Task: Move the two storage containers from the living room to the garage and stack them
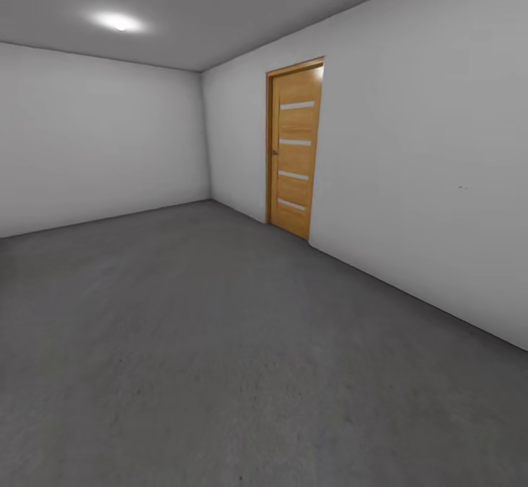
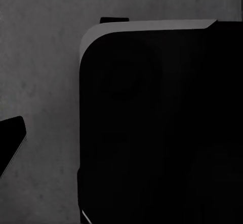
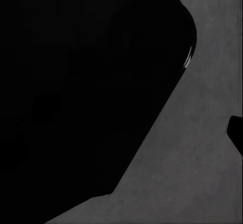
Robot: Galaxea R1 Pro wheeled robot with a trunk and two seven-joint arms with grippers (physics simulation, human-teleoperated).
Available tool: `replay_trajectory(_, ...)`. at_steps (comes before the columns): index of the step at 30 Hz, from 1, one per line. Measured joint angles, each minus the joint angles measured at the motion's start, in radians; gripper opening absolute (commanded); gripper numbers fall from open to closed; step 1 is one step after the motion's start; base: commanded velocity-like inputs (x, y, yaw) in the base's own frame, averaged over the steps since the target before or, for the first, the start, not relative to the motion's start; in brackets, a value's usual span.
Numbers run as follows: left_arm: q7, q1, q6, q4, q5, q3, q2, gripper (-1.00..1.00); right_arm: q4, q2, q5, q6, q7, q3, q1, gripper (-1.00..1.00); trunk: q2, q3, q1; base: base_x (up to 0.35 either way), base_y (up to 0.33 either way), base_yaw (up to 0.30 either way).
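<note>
I am in the garage, a bare room with white walls [image 1: 95, 135] and a dark grey speckled concrete floor [image 1: 220, 355]. The two storage containers are out of view, and so is the living room. Both wrist views look down at that floor [image 2: 40, 72] past the black body of my own base [image 2: 162, 123] [image 3: 86, 82]. A dark tip [image 2: 11, 140] pokes in at the edge of the left wrist view, and a similar one [image 3: 236, 133] in the right wrist view. From these I cannot judge how the jaws stand.
A closed light-wood door [image 1: 295, 149] with several pale horizontal strips sits in the right-hand wall [image 1: 425, 179]. A ceiling spotlight [image 1: 117, 22] glows at the upper left. The room's far corner [image 1: 205, 135] lies ahead, with open floor stretching toward it.
</note>
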Motion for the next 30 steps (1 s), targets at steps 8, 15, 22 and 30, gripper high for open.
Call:
replay_trajectory(8, 0.002, 0.0, 0.0, 0.0, 0.001, 0.001, 0.0, 1.0, 0.0, -0.002, 0.007, 0.0, 0.0, 0.0, 0.0, 1.0, 0.0, 0.0, 0.0, 0.322, 0.0, 0.0)
replay_trajectory(15, 0.002, 0.0, 0.001, 0.0, 0.0, 0.0, 0.0, 1.0, 0.0, -0.001, 0.007, -0.014, 0.0, 0.0, 0.0, 1.0, 0.0, 0.0, 0.0, 0.323, 0.0, 0.0)
replay_trajectory(22, 0.002, 0.0, 0.003, 0.0, 0.001, 0.001, -0.001, 1.0, 0.0, -0.001, 0.005, -0.038, 0.0, 0.0, 0.0, 1.0, 0.0, 0.0, 0.0, 0.323, 0.0, 0.0)
replay_trajectory(30, 0.002, 0.0, 0.002, 0.0, 0.001, 0.001, -0.002, 1.0, 0.001, -0.002, 0.003, -0.038, 0.0, -0.001, 0.0, 1.0, 0.0, 0.0, 0.0, 0.323, 0.0, 0.0)
